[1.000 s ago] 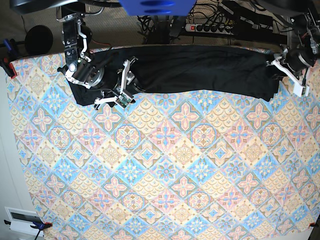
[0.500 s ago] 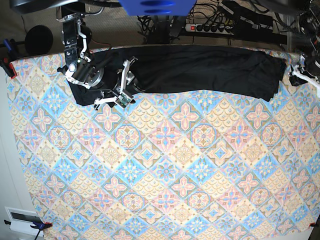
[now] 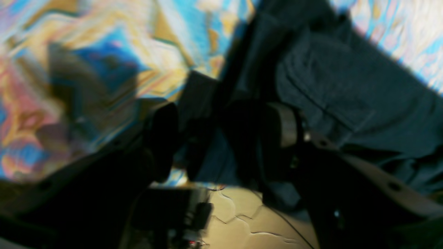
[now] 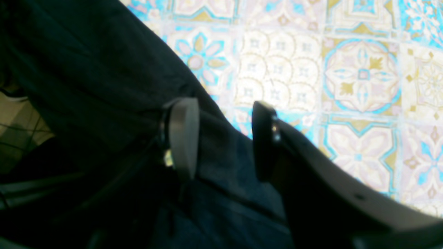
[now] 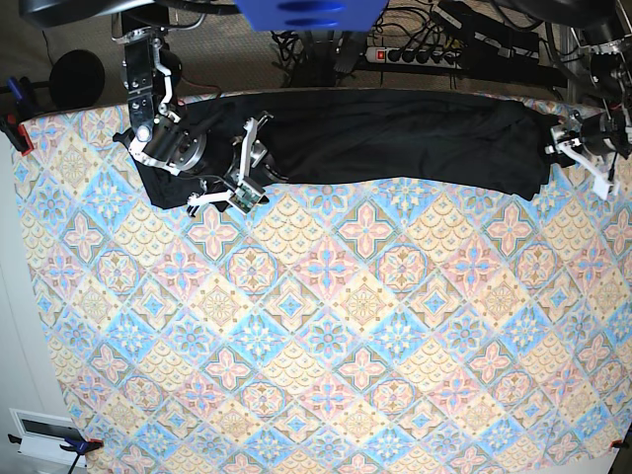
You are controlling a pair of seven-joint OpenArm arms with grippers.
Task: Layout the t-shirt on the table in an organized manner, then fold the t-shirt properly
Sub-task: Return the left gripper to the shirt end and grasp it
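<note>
While meant to lie flat, bunched instead into a long wrinkled band along the far edge of the table (image 5: 326, 326): the t-shirt (image 5: 395, 133), black, not yet spread out. Right gripper (image 5: 234, 168) well above the band's end at the base view's left; jaws spread, cloth beneath and between them, nothing pinched. Left gripper (image 5: 583, 156) at the opposite end, just beside the fabric's corner; jaws apart in the blurred wrist view, no clear clamp on the cloth. Probably posted one per end to draw the fabric toward the near side and flatten it. No containers in view.
</note>
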